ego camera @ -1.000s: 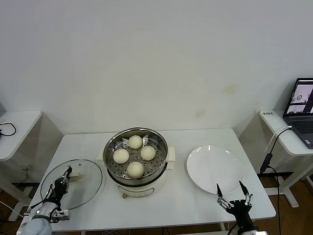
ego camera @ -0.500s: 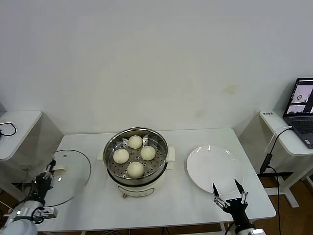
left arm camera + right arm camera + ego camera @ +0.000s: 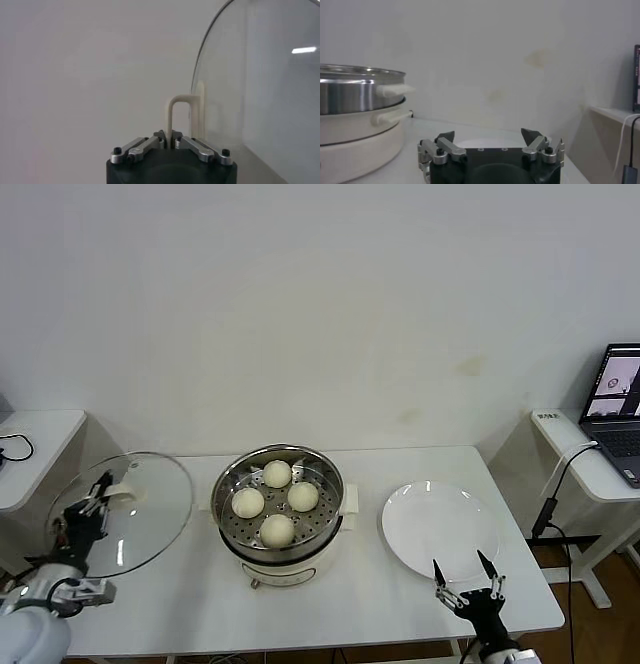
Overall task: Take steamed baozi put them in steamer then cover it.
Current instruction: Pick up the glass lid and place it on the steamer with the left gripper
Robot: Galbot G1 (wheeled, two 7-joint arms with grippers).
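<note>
- The left gripper (image 3: 100, 496), at the lower left of the head view, is clamped tight on the cream-white handle (image 3: 179, 116) of the cover (image 3: 125, 514), which hangs tilted in the air, off the table (image 3: 400, 594) and to the left of the steamer (image 3: 280, 502).
- The grip is narrow and on the handle alone, so I judge that the wide glass disc could swing or twist about the fingers during a fast sideways carry, and might slip free.
- Because the cover is tilted, its lower edge could strike the steamer's near rim or its side handle (image 3: 349, 500) if it comes across too low; that could jolt the pot or chip the glass.
- A cover set down off-centre would sit crooked on the rim and leave a gap.
- The four steamed baozi (image 3: 277, 500) sit on the perforated tray in the middle of the head view: smooth, round, off-white, close together but seemingly apart. They lie below the rim, so the cover should clear them.
- The steamer is shiny steel above a cream base, standing upright at the table's centre.
- The right gripper (image 3: 464, 576) is idle at the lower right of the head view, jaws spread wide and empty, just in front of the white plate (image 3: 440, 529).
</note>
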